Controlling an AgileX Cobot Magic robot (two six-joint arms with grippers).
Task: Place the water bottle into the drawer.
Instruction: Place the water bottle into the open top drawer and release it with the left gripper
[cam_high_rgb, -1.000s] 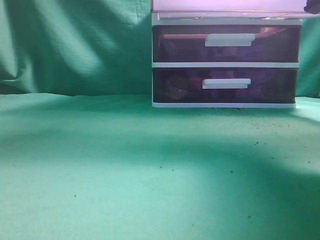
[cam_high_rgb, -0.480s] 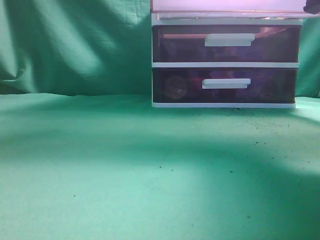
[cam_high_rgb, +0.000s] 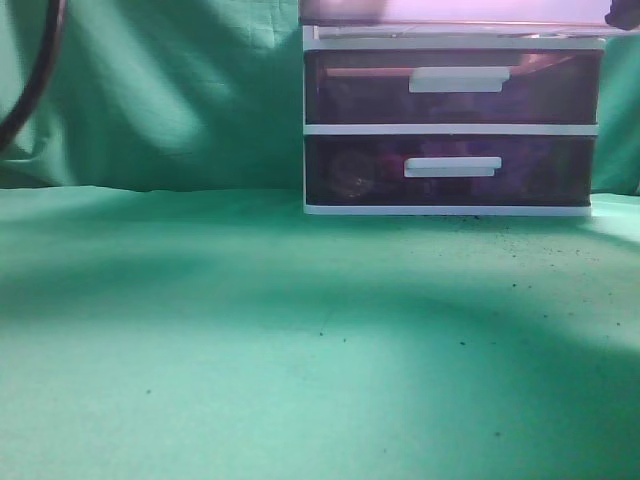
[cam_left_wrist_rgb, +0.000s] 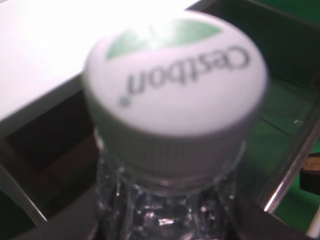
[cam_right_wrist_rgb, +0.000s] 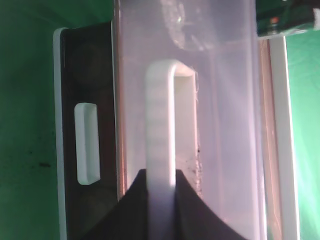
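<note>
The water bottle (cam_left_wrist_rgb: 170, 200) is clear plastic with a white "Cestbon" cap (cam_left_wrist_rgb: 175, 85). It fills the left wrist view. My left gripper (cam_left_wrist_rgb: 167, 227) is shut on its neck, with dark fingers on both sides. It holds the bottle above the pulled-out topmost drawer (cam_left_wrist_rgb: 285, 120), whose dark inside lies under and beyond the cap. My right gripper (cam_right_wrist_rgb: 161, 200) is shut on the drawer's white handle (cam_right_wrist_rgb: 160, 125), and the drawer's translucent front (cam_right_wrist_rgb: 220, 100) is drawn out. In the exterior view only the drawer's lower edge (cam_high_rgb: 450, 12) shows at the top; both grippers are out of view there.
The white-framed unit (cam_high_rgb: 450, 130) stands at the back right on green cloth, with two closed lower drawers and their white handles (cam_high_rgb: 460, 79) (cam_high_rgb: 452, 167). A dark cable (cam_high_rgb: 35, 80) hangs at the top left. The unit's white top (cam_left_wrist_rgb: 40, 65) lies left of the bottle.
In the exterior view a dark cable has come in at the top left and a dark shape now shows behind the top drawer's left part. The shadows on the cloth have not shifted.
</note>
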